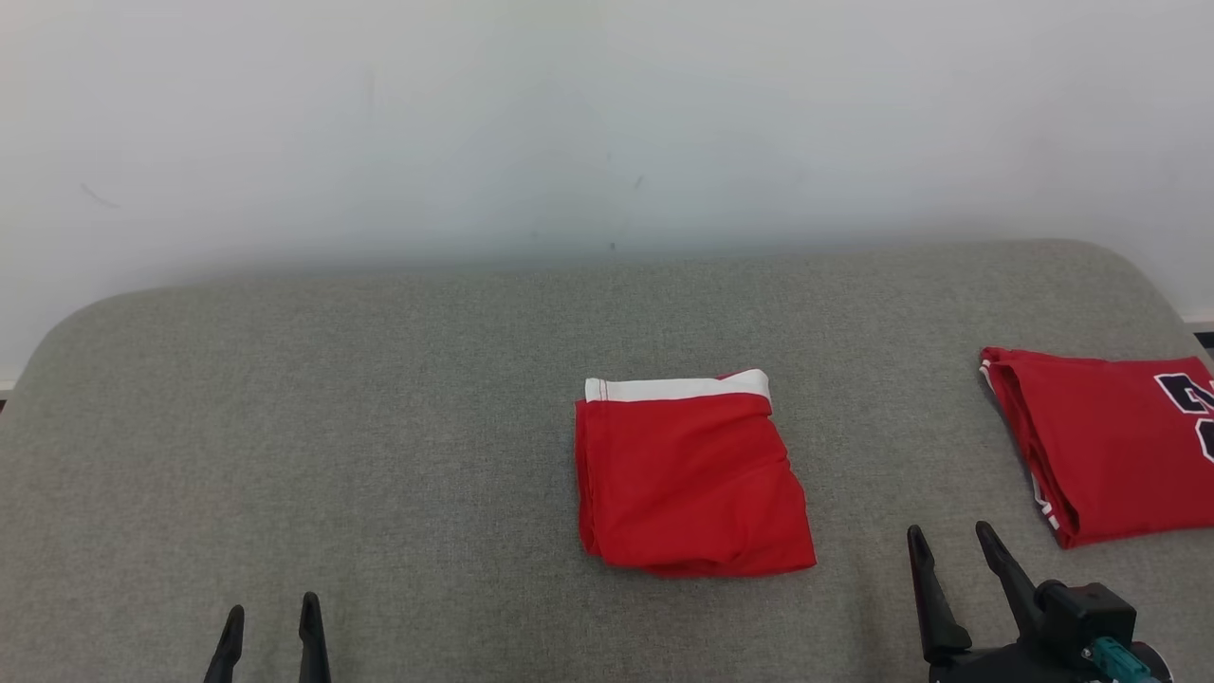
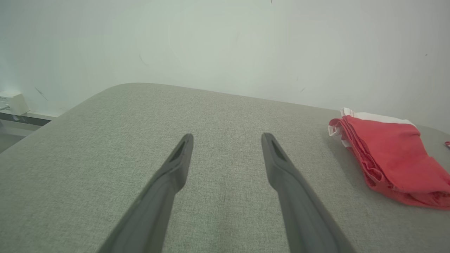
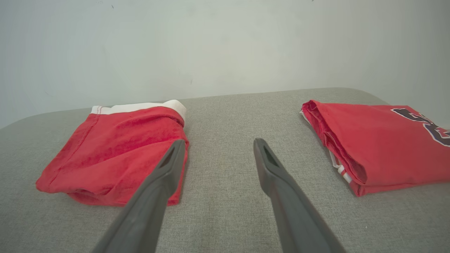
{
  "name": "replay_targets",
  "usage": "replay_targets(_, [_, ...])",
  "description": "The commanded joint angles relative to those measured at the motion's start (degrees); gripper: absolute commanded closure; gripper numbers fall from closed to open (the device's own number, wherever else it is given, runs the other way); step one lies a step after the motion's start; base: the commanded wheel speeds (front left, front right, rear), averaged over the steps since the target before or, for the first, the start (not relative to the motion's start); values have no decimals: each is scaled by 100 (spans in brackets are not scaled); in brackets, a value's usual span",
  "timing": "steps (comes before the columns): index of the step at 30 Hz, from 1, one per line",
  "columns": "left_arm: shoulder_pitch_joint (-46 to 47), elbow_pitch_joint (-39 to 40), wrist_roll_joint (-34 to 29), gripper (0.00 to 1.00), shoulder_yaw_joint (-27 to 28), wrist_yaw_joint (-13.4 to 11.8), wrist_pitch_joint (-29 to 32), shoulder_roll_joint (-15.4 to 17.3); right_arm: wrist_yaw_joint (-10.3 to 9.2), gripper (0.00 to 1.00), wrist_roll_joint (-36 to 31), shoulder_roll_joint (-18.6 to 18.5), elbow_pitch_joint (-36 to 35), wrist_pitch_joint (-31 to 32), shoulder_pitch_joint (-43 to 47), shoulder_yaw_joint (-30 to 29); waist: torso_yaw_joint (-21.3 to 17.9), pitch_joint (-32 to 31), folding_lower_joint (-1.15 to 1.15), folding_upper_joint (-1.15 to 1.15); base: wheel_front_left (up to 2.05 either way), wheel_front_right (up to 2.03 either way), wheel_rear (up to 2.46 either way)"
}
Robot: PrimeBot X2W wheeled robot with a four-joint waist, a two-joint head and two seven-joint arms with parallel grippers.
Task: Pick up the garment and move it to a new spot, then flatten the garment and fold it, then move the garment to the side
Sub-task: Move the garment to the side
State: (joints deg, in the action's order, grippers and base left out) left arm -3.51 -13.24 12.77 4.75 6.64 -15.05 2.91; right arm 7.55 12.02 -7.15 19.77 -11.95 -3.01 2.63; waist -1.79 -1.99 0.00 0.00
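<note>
A red garment (image 1: 688,479) with a white band along its far edge lies folded into a neat square at the middle of the grey cushioned surface (image 1: 379,427). The left wrist view has the garment (image 2: 390,158) at its right side, and the right wrist view has the garment (image 3: 116,154) at its left. My left gripper (image 1: 270,612) stands open at the lower left, well apart from it, with nothing between its fingers. My right gripper (image 1: 948,536) is open near the front edge, just right of the garment, holding nothing.
A second folded red garment (image 1: 1110,441) with dark lettering lies at the surface's right edge; it is also at the right of the right wrist view (image 3: 379,140). A pale wall (image 1: 569,123) rises behind. Bare grey surface spreads to the left.
</note>
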Motion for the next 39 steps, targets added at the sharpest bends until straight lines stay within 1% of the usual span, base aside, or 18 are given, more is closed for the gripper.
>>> replay_targets(1, [40,10,-44,0,7,38,-13,-4,-15,0,49,6,17,-30,-37,3,5,1,0,0,0,0,0])
replay_targets(7, [18,11,-29,0,-22,30,-13,-5,-15,0,73,27,59,-9,-76,33,18,2,0,0,0,0,0])
replay_targets(10, [58,3,-26,0,-66,30,-13,-5,-15,0,28,18,99,97,-95,-22,61,12,0,0,0,0,0])
replay_targets(13, [84,7,-12,0,-126,35,-14,-2,-15,0,74,-3,106,357,-129,-6,153,27,0,0,0,0,0])
replay_targets(16, [74,54,26,0,-203,23,-13,-5,-15,0,131,-54,35,749,-220,-31,274,50,0,0,0,0,0])
replay_targets(19, [50,91,72,0,-283,-10,-13,-4,-15,0,218,-87,-32,1382,-411,-117,418,85,0,0,0,0,0])
replay_targets(22, [50,130,117,0,-389,-31,-13,-4,-15,0,339,-62,-108,2238,-696,-253,578,163,0,0,0,0,0])
replay_targets(27, [179,236,231,0,-545,-73,-13,-2,-15,0,143,11,-234,3928,-1200,-663,889,469,0,0,0,0,0])
replay_targets(30, [234,274,306,0,-650,-116,-13,-4,-15,0,-31,67,-352,4725,-1497,-868,1072,614,0,0,0,0,0])
replay_targets(35, [313,349,438,0,-870,-204,-13,-4,-15,0,-389,106,-389,5643,-1768,-1152,1385,835,0,0,0,0,0])
replay_targets(39, [374,431,513,0,-1012,-257,-13,-4,-15,0,-478,126,-422,6078,-1856,-1305,1580,994,0,0,0,0,0])
